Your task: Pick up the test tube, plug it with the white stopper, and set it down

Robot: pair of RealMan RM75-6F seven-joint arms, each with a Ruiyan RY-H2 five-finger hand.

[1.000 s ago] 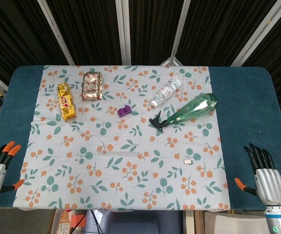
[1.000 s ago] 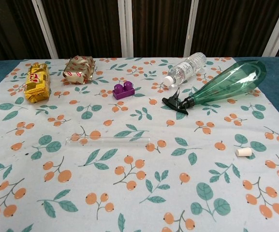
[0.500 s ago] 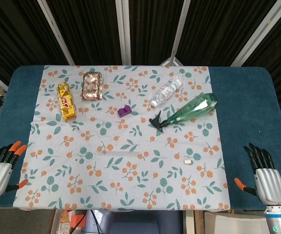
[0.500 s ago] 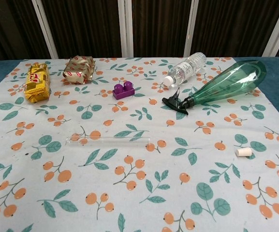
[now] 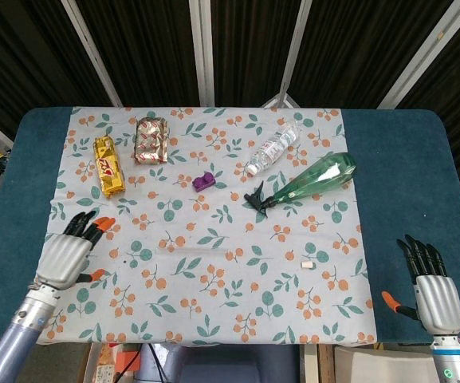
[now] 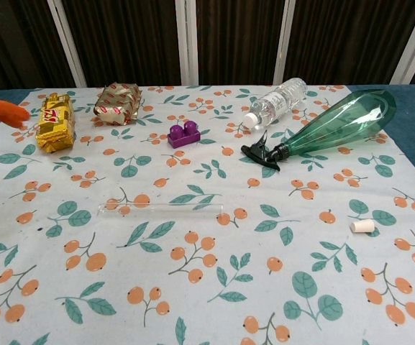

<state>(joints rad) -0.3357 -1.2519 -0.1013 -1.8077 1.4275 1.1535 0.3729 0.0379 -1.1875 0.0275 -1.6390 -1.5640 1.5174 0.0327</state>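
A clear glass test tube [image 6: 160, 209] lies on its side on the floral cloth, faint in the head view as the test tube [image 5: 194, 250]. The small white stopper [image 6: 362, 226] lies apart to the right, seen from above as the stopper [image 5: 308, 264]. My left hand [image 5: 68, 255] hovers open over the cloth's left part, left of the tube; only an orange fingertip [image 6: 6, 111] shows in the chest view. My right hand [image 5: 434, 290] stays open at the table's front right edge, well right of the stopper.
A green spray bottle [image 5: 309, 182], a water bottle [image 5: 273, 148], a purple brick [image 5: 204, 182], a gold snack pack [image 5: 108, 165] and a foil packet [image 5: 151, 140] lie across the back of the floral cloth [image 5: 214, 295] on the blue table [image 5: 397, 159].
My left hand has moved right and forward from the table's left edge onto the cloth, toward the test tube. The right hand has barely shifted.
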